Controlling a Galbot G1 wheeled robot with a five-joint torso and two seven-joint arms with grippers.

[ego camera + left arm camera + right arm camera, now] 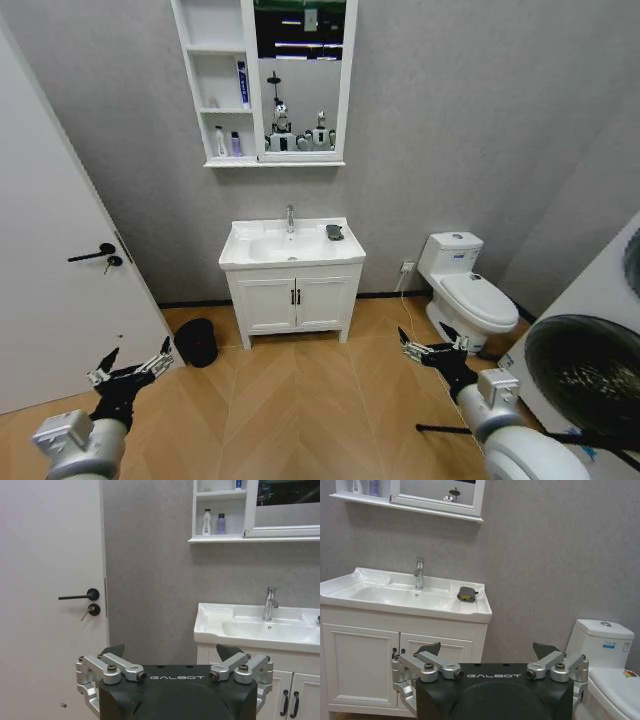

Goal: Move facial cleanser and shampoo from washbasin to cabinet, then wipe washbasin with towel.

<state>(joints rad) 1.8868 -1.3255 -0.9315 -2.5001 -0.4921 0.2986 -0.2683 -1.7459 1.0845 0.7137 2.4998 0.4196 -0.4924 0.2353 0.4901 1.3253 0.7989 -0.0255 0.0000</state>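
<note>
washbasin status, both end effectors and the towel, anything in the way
Left end effector and right end effector open, low, well short of the washbasin. Towel on its right rim. Bottles on cabinet shelves. Floor ahead open.

White toilet, door, vanity

washbasin: white rectangular top, oval bowl, chrome tap at its 12 o'clock.
towel: small dark grey folded cloth on the washbasin's rim, at 2 o'clock of the bowl.
cabinet: white, wall-mounted above the washbasin, open shelves holding bottles, mirror beside them.
</note>
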